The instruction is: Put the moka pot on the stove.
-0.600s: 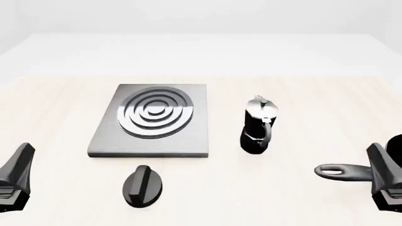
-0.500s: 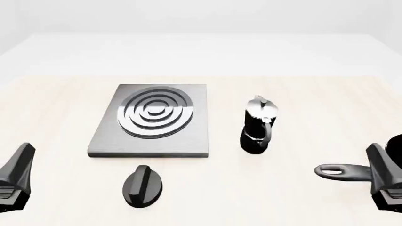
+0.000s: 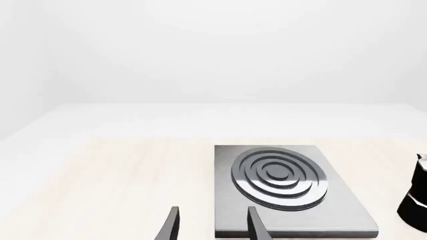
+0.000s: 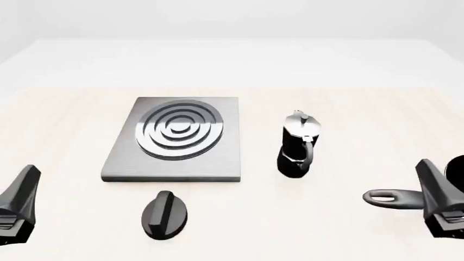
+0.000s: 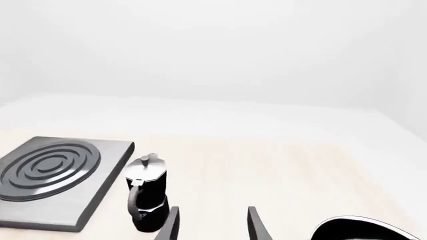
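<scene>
The moka pot [image 4: 297,148] stands upright on the table, right of the stove [image 4: 228,155], apart from it, with its handle toward me. It also shows in the right wrist view [image 5: 147,200] and at the edge of the left wrist view [image 3: 417,200]. The stove, a grey slab with a ring burner, shows in both wrist views [image 3: 337,212] [image 5: 110,167]. My left gripper [image 4: 25,187] [image 3: 212,210] is open and empty at the near left. My right gripper [image 4: 431,182] [image 5: 212,210] is open and empty at the near right, well short of the pot.
A black oval knob [image 4: 164,213] lies on the table in front of the stove. A long-handled black pan [image 4: 395,198] [image 5: 360,227] lies at the near right, its handle pointing left just beside my right gripper.
</scene>
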{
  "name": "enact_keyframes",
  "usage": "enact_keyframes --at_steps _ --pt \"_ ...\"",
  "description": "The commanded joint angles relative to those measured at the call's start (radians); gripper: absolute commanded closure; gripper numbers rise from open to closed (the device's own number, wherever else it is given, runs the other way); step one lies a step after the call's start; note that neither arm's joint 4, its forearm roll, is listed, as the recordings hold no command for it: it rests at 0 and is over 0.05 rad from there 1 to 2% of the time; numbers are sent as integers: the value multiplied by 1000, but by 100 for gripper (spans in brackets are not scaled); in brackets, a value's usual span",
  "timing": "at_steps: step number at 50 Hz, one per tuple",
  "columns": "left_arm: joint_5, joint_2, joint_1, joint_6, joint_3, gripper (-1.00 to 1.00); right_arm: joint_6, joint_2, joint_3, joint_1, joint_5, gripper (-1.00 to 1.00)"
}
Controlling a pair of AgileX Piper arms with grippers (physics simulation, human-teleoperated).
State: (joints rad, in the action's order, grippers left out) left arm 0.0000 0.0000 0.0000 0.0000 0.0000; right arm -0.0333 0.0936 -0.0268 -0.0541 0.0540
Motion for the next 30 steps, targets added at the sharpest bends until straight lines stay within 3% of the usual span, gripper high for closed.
enact_keyframes --at_steps 1,15,30 --pt "0 0 0 0 0 -100 -18 53 -15 -53 32 -100" --pt "0 0 0 0 0 -100 -28 133 -31 -152 95 -100" --pt "0 0 0 0 0 -100 4 236 -28 -222 190 -100"
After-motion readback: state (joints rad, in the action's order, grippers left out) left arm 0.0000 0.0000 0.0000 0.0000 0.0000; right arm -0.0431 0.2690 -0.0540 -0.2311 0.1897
